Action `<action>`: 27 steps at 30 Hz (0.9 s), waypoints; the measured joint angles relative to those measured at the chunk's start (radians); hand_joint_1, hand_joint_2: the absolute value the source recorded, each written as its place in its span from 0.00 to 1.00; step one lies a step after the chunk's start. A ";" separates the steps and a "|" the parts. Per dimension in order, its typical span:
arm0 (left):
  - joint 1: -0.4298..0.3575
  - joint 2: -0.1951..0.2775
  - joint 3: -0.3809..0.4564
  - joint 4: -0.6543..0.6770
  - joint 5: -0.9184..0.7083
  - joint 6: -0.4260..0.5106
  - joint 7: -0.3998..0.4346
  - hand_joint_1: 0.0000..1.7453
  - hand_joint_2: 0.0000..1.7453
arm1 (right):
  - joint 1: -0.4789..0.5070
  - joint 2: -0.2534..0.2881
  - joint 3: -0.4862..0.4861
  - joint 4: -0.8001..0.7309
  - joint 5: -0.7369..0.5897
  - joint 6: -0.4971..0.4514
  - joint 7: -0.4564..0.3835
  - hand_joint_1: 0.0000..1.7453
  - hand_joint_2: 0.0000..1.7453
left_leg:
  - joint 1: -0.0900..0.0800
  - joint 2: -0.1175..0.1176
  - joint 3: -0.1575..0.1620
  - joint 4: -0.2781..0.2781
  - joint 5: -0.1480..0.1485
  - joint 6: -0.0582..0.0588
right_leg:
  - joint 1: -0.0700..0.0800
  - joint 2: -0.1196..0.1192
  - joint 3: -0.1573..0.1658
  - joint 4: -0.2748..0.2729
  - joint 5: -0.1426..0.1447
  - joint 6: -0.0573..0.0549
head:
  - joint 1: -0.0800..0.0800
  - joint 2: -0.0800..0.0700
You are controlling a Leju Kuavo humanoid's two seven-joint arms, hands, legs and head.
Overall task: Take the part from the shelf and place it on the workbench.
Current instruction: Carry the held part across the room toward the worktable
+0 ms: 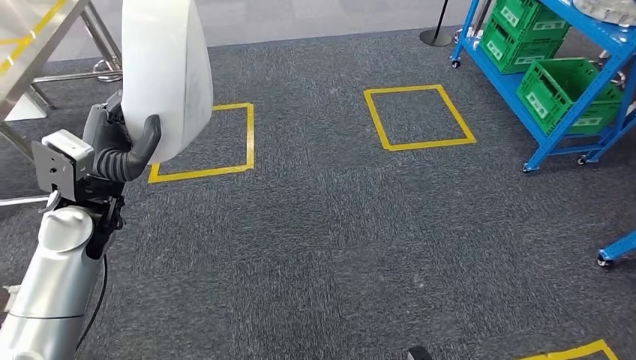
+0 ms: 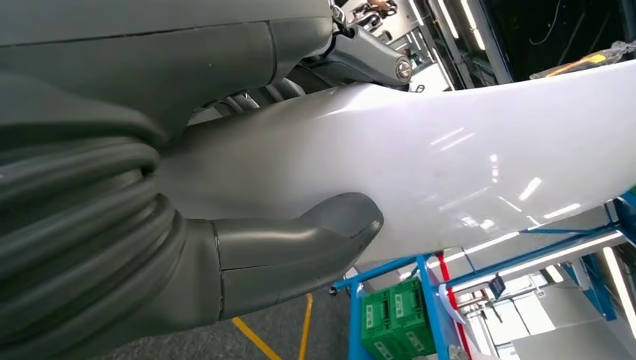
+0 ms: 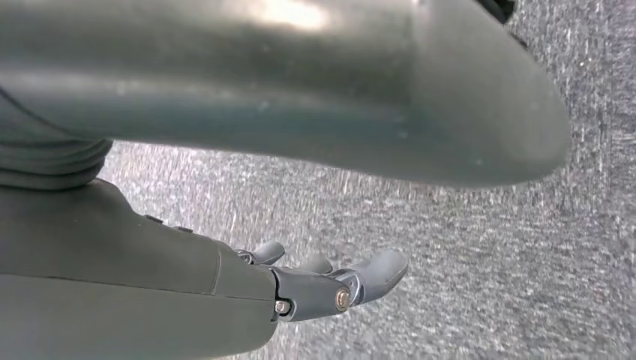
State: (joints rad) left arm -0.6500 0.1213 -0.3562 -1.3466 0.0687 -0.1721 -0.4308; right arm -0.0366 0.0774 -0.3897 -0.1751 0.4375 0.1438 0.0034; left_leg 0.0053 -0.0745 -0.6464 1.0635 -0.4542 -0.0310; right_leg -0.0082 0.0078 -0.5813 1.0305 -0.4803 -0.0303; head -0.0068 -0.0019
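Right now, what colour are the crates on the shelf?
Green crates on the blue shelf; head view.

The head view looks from high on the robot, forward and down, onto the grey carpet; the blue shelf stands at the far right and the left hand comes in low at the left. The left wrist view sits very near behind that same hand, almost against the white part, and it shares the blue shelf with the head view. The right wrist view looks close past the right hand, down at the carpet.
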 joint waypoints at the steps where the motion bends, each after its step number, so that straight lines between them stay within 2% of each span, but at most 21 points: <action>1: -0.002 -0.001 -0.001 0.001 0.000 0.000 0.001 1.00 1.00 | 0.000 0.001 -0.001 0.000 -0.002 0.000 -0.002 0.00 0.00 | 0.000 0.027 -0.020 0.043 -0.026 -0.002 | 0.000 -0.010 0.000 -0.003 0.002 -0.006 | -0.002 0.000; 2: -0.004 -0.004 -0.002 0.004 -0.001 0.000 0.004 1.00 1.00 | 0.002 0.001 -0.003 0.000 -0.005 0.000 -0.004 0.00 0.00 | -0.001 0.048 -0.046 0.102 -0.059 -0.004 | 0.002 -0.019 0.000 -0.004 0.002 -0.009 | -0.004 0.000; 3: -0.005 -0.008 -0.002 0.006 -0.003 0.000 0.007 1.00 1.00 | 0.003 0.001 -0.006 0.000 -0.006 0.001 -0.006 0.00 0.00 | 0.000 0.057 -0.073 0.164 -0.088 -0.006 | 0.003 -0.029 -0.001 -0.003 0.002 -0.011 | -0.004 0.000; 5: -0.006 -0.012 -0.003 0.010 -0.006 0.000 0.012 1.00 1.00 | 0.005 0.001 -0.009 0.000 -0.007 0.001 -0.009 0.00 0.00 | 0.001 0.061 -0.107 0.240 -0.118 -0.009 | 0.004 -0.042 -0.002 -0.003 0.001 -0.012 | -0.004 0.000; 9: -0.005 -0.013 -0.004 0.011 -0.006 0.000 0.013 1.00 1.00 | 0.005 0.001 -0.009 0.000 -0.007 0.001 -0.010 0.00 0.00 | 0.001 0.061 -0.113 0.252 -0.121 -0.010 | 0.004 -0.045 -0.003 -0.002 0.001 -0.012 | -0.004 0.000; 10: -0.009 -0.014 -0.004 0.013 -0.009 0.000 0.015 1.00 1.00 | 0.004 0.001 -0.010 0.000 -0.006 0.002 -0.010 0.00 0.00 | 0.001 0.071 -0.083 0.200 -0.091 -0.009 | 0.004 -0.055 -0.002 -0.001 0.000 -0.010 | -0.004 0.000; 11: -0.016 -0.016 -0.004 0.016 -0.012 0.000 0.018 1.00 1.00 | 0.004 0.001 -0.012 0.000 -0.004 0.003 -0.011 0.00 0.00 | -0.001 0.091 -0.044 0.131 -0.062 -0.003 | 0.007 -0.071 -0.003 0.003 -0.003 -0.005 | -0.003 0.000; 13: -0.033 -0.015 -0.005 0.026 -0.018 0.000 0.023 1.00 1.00 | 0.002 0.001 -0.015 0.000 0.006 0.006 -0.011 0.00 0.00 | -0.005 0.115 0.031 -0.011 0.000 0.017 | 0.013 -0.114 -0.001 0.009 -0.012 0.011 | -0.002 0.000; 14: -0.039 -0.013 -0.005 0.029 -0.018 0.000 0.022 1.00 1.00 | 0.001 0.001 -0.015 0.000 0.010 0.008 -0.010 0.00 0.00 | -0.006 0.113 0.038 -0.029 0.002 0.028 | 0.013 -0.113 -0.002 0.017 -0.019 0.020 | -0.001 0.000; 15: -0.043 -0.012 -0.005 0.033 -0.018 0.000 0.021 1.00 1.00 | 0.001 0.001 -0.015 0.000 0.012 0.009 -0.009 0.00 0.00 | -0.004 0.098 0.036 -0.030 0.006 0.036 | 0.011 -0.098 -0.009 0.037 -0.034 0.028 | 0.000 0.000; 16: -0.047 -0.013 -0.005 0.035 -0.018 0.000 0.021 1.00 1.00 | 0.001 0.001 -0.014 0.000 0.012 0.009 -0.009 0.00 0.00 | -0.001 0.088 0.036 -0.032 0.008 0.040 | 0.008 -0.071 -0.027 0.077 -0.058 0.033 | 0.001 0.000; 17: -0.050 -0.013 -0.005 0.037 -0.018 -0.001 0.020 1.00 1.00 | 0.001 0.002 -0.014 0.000 0.012 0.010 -0.009 0.00 0.00 | 0.000 0.077 0.034 -0.032 0.010 0.043 | 0.005 -0.041 -0.055 0.140 -0.090 0.037 | 0.003 0.000; 18: -0.052 -0.014 -0.006 0.041 -0.018 -0.002 0.021 1.00 1.00 | 0.003 0.002 -0.014 0.000 0.012 0.010 -0.008 0.00 0.00 | 0.000 0.066 0.032 -0.031 0.011 0.045 | 0.004 -0.024 -0.088 0.209 -0.120 0.040 | 0.004 0.000; 19: -0.051 -0.015 -0.007 0.044 -0.018 -0.003 0.021 1.00 1.00 | 0.004 0.002 -0.014 0.000 0.012 0.010 -0.008 0.00 0.00 | 0.000 0.053 0.030 -0.031 0.011 0.045 | 0.003 -0.016 -0.118 0.267 -0.139 0.041 | 0.005 0.000; 20: -0.051 -0.015 -0.008 0.047 -0.018 -0.004 0.021 1.00 1.00 | 0.005 0.002 -0.014 0.000 0.012 0.010 -0.008 0.00 0.00 | 0.000 0.040 0.029 -0.030 0.012 0.045 | 0.003 -0.013 -0.134 0.295 -0.140 0.041 | 0.005 0.000; 21: -0.051 -0.015 -0.008 0.051 -0.018 -0.005 0.021 1.00 1.00 | 0.005 0.002 -0.014 0.000 0.012 0.010 -0.008 0.00 0.00 | 0.001 0.028 0.028 -0.029 0.013 0.044 | 0.002 -0.011 -0.130 0.282 -0.122 0.039 | 0.005 0.000; 22: -0.052 -0.015 -0.009 0.054 -0.018 -0.007 0.021 1.00 1.00 | 0.004 0.002 -0.015 0.000 0.011 0.010 -0.008 0.00 0.00 | 0.001 0.016 0.028 -0.028 0.014 0.042 | 0.001 -0.006 -0.107 0.231 -0.089 0.037 | 0.005 0.000; 24: -0.063 -0.018 -0.011 0.061 -0.018 -0.012 0.018 1.00 1.00 | 0.003 0.002 -0.015 0.000 0.008 0.009 -0.008 0.00 0.00 | 0.002 -0.006 0.026 -0.026 0.016 0.035 | -0.001 0.025 -0.041 0.091 -0.029 0.034 | 0.005 0.000; 25: -0.070 -0.021 -0.013 0.067 -0.017 -0.014 0.015 1.00 1.00 | 0.002 0.002 -0.016 0.000 0.006 0.008 -0.008 0.00 0.00 | 0.002 -0.016 0.023 -0.025 0.018 0.030 | -0.002 0.038 -0.019 0.043 -0.014 0.032 | 0.005 0.000; 26: -0.077 -0.024 -0.014 0.074 -0.016 -0.016 0.012 1.00 1.00 | 0.001 0.002 -0.016 0.000 0.004 0.007 -0.008 0.00 0.00 | 0.003 -0.026 0.020 -0.026 0.021 0.023 | -0.001 0.046 -0.009 0.020 -0.011 0.030 | 0.004 0.000; 27: -0.082 -0.026 -0.016 0.081 -0.015 -0.017 0.009 1.00 1.00 | 0.000 0.003 -0.017 0.000 0.003 0.005 -0.008 0.00 0.00 | 0.003 -0.035 0.018 -0.029 0.024 0.016 | 0.002 0.042 -0.008 0.016 -0.011 0.027 | 0.004 0.000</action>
State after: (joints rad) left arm -0.7323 0.0958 -0.3718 -1.2659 0.0532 -0.1888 -0.4219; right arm -0.0362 0.0800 -0.4067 -0.1751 0.4404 0.1490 -0.0044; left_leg 0.0084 -0.1091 -0.6281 1.0340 -0.4302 -0.0153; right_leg -0.0063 0.0503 -0.5896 1.0465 -0.4917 -0.0034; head -0.0025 -0.0019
